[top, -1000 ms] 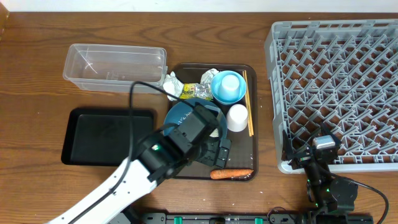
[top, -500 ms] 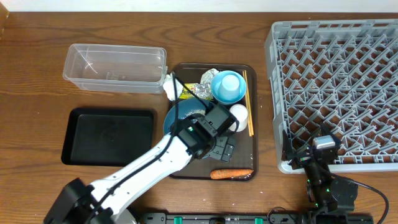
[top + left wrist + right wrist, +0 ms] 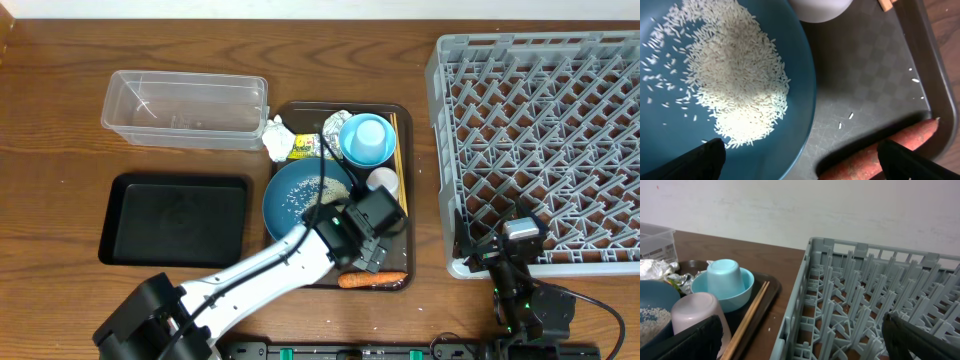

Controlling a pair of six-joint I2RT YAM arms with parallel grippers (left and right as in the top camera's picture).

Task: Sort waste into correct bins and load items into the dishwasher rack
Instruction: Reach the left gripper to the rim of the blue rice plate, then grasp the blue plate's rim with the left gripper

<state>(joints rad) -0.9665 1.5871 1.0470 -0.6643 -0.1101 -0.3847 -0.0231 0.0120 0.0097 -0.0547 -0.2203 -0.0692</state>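
On the brown tray sit the blue plate (image 3: pixel 290 200) with loose rice (image 3: pixel 318 190), the light blue cup upside down in the blue bowl (image 3: pixel 366 140), the white cup (image 3: pixel 382 180), the chopsticks (image 3: pixel 399 160), the carrot (image 3: pixel 372 280), the tissue (image 3: pixel 277 135) and the foil wrapper (image 3: pixel 305 148). My left gripper (image 3: pixel 367 262) is open and empty. It hangs low over the plate's edge (image 3: pixel 715 75) and the carrot (image 3: pixel 890 150), with rice (image 3: pixel 735 70) just ahead. My right gripper (image 3: pixel 802 340) is open and empty at the front edge of the grey rack (image 3: pixel 540 130).
The clear tub (image 3: pixel 185 108) stands at the back left and the black tray (image 3: pixel 175 220) in front of it, both left of the brown tray (image 3: pixel 395 245). The right wrist view shows the rack (image 3: pixel 865 305), the chopsticks (image 3: pixel 752 312) and the white cup (image 3: pixel 697 315).
My left arm has come down and turned, uncovering the blue plate. Its gripper now sits over the carrot. The right arm has not moved.
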